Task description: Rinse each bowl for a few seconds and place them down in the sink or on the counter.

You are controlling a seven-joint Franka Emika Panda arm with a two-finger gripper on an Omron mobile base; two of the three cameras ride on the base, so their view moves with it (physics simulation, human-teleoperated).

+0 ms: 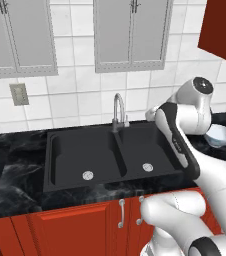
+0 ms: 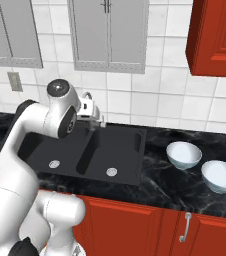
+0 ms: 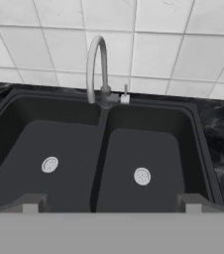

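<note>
Two glossy white bowls tinged pale blue stand upright on the counter (image 2: 155, 187) to the right of the sink: one bowl (image 2: 184, 154) nearer the sink, the other bowl (image 2: 221, 176) further right and nearer the front. One bowl (image 1: 220, 135) shows past the arm in the left base view. The black double-basin sink (image 3: 103, 149) holds nothing. My gripper (image 3: 110, 204) hangs open above the sink's front, well left of the bowls, facing the faucet (image 3: 96, 64). Nothing sits between its fingertips (image 3: 30, 203). No water runs from the spout.
The curved silver faucet (image 1: 117, 111) rises behind the divider of the sink (image 1: 80, 155). A white tiled wall and grey upper cabinets stand behind. A red wall cabinet (image 2: 217, 35) hangs above the bowls. The counter (image 1: 15, 165) continues to the left of the sink.
</note>
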